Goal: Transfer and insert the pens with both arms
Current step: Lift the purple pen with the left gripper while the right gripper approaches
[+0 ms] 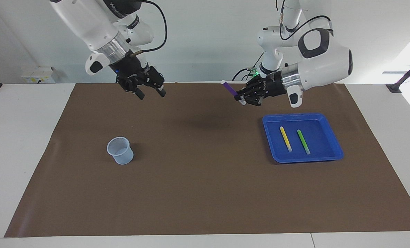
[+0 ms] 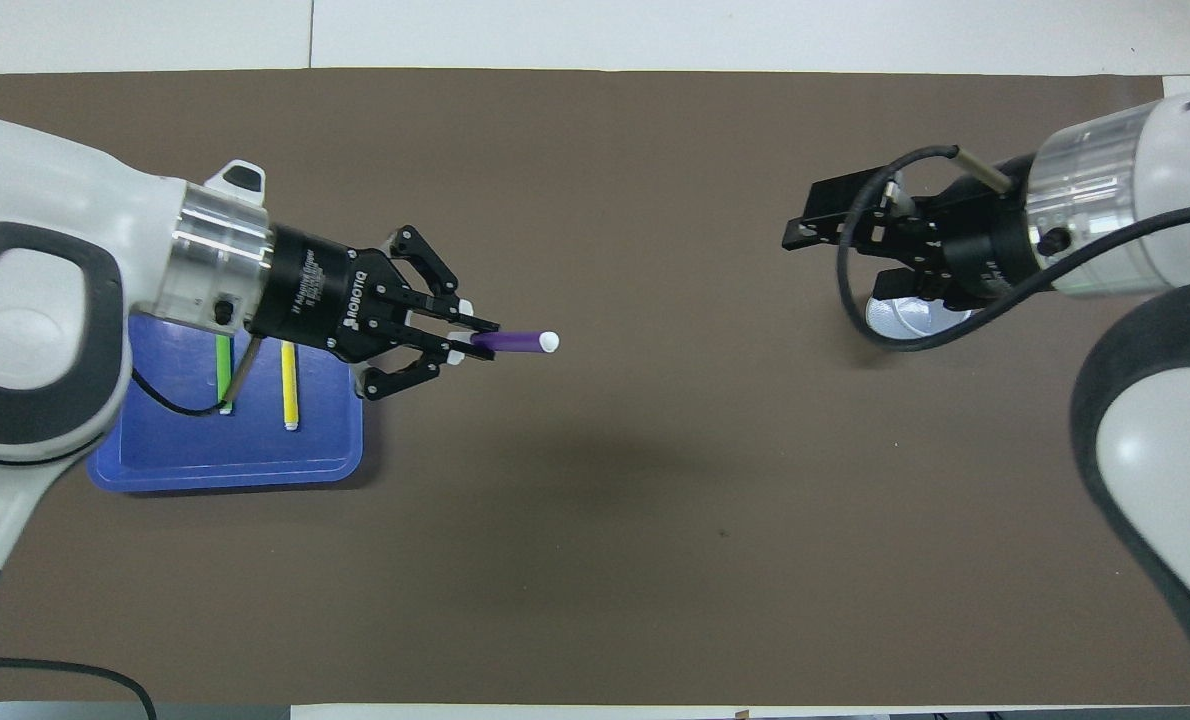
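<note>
My left gripper (image 1: 241,98) is shut on the purple pen (image 1: 229,88) and holds it in the air over the brown mat, beside the blue tray (image 1: 333,152). The pen's whitish cap points toward the right arm's end; it also shows in the overhead view (image 2: 515,341), held in the left gripper (image 2: 475,340). The yellow pen (image 1: 285,138) and the green pen (image 1: 303,141) lie side by side in the tray. My right gripper (image 1: 152,95) is open and empty, raised over the mat by the clear cup (image 1: 120,150).
The brown mat (image 1: 205,179) covers most of the white table. In the overhead view the right gripper (image 2: 835,262) partly covers the cup (image 2: 920,322), and the left wrist covers part of the tray (image 2: 255,470).
</note>
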`<state>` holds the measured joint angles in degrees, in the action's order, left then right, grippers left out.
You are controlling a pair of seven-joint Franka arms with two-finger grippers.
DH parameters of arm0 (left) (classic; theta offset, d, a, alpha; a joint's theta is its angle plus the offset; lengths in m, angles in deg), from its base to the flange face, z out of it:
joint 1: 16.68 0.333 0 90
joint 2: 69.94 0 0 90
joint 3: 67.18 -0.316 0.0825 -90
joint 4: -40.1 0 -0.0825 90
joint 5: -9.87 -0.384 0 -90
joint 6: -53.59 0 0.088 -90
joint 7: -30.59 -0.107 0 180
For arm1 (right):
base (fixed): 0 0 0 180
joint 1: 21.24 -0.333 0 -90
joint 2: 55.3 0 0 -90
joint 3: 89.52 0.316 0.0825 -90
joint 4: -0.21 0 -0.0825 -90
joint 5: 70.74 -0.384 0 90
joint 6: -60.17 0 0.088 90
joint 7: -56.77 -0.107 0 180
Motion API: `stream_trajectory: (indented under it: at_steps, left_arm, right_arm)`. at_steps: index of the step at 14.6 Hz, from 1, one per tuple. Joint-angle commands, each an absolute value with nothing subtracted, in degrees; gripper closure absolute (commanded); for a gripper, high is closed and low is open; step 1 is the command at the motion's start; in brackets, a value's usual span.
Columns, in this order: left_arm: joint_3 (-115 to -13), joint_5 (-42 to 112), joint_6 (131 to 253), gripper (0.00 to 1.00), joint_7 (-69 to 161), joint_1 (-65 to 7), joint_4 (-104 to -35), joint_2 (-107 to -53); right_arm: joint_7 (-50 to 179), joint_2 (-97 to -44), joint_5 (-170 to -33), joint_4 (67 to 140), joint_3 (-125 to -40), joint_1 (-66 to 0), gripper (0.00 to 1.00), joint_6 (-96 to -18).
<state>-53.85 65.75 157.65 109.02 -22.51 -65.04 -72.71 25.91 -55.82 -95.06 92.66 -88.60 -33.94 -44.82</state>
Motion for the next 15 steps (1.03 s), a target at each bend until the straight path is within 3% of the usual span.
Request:
stream_trajectory:
  at_steps: [1,9,15]
  left_arm:
    - [-54.5,71.4,170.8,1.00,112.1,-29.0,-75.4,-66.5]
    - [-54.4,84.4,182.4,1.00,111.9,-34.3,-79.8,-65.1]
    - [-54.4,88.4,183.4,1.00,110.7,-34.3,-80.1,-64.8]
  right_arm:
    - [17.9,-54.6,-96.3,94.8,-88.8,-38.5,0.00,-49.3]
    - [16.9,-54.2,-96.3,98.9,-88.7,-43.7,0.00,-54.7]
    - [16.9,-53.6,-96.3,99.7,-88.3,-44.7,0.00,-54.8]
